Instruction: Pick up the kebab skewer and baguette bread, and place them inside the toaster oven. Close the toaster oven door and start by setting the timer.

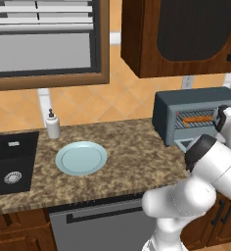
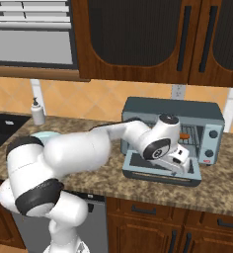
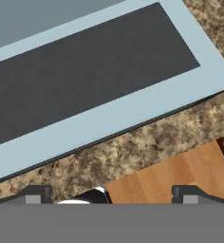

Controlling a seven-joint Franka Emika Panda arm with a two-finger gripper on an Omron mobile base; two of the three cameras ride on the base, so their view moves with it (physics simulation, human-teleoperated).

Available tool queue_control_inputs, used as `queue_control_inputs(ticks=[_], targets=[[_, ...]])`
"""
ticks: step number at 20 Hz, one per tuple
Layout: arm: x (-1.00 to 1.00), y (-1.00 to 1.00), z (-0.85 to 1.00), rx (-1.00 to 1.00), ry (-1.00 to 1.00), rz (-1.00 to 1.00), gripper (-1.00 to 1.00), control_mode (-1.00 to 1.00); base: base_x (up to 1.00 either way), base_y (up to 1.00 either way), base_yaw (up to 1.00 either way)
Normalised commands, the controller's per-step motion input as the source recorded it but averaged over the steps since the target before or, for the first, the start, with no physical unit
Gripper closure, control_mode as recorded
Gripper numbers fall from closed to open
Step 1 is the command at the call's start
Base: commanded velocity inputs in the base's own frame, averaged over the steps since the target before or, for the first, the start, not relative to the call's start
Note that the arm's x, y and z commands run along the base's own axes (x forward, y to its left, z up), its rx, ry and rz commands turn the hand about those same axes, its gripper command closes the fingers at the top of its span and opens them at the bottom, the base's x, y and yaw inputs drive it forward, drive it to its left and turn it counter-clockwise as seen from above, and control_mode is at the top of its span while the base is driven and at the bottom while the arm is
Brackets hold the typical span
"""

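The toaster oven (image 1: 166, 115) stands at the right end of the counter, and its door (image 2: 138, 170) lies dropped open and flat in front of it. On the wire rack inside rests the orange-brown baguette bread (image 1: 196, 119). I cannot make out the kebab skewer beside it. My gripper (image 3: 111, 197) hovers just above the door's outer edge, pointing down, and it is open with nothing between its fingertips (image 3: 33, 194). The door's light frame (image 3: 133, 109) and dark glass run across the hand view.
An empty pale blue plate (image 1: 81, 158) sits mid-counter, with a soap dispenser (image 1: 53, 125) behind it and a black sink (image 1: 12, 162) at the left. Dark wood cabinets (image 2: 138, 39) hang above the oven. The granite counter edge (image 3: 147, 142) lies just past the door.
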Motion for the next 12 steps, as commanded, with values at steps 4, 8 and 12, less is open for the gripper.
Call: queue_control_inputs(ticks=[4, 8, 12], targets=[[-0.35, 0.36, -0.27, 0.00, 0.02, 0.01, -1.00, -1.00, 0.00, 0.00, 0.00], [-0.06, 0.30, -0.24, 0.00, 0.02, 0.02, -1.00, -1.00, 0.00, 0.00, 0.00], [0.00, 0.24, -0.26, 0.00, 0.01, 0.01, -1.00, -1.00, 0.00, 0.00, 0.00]])
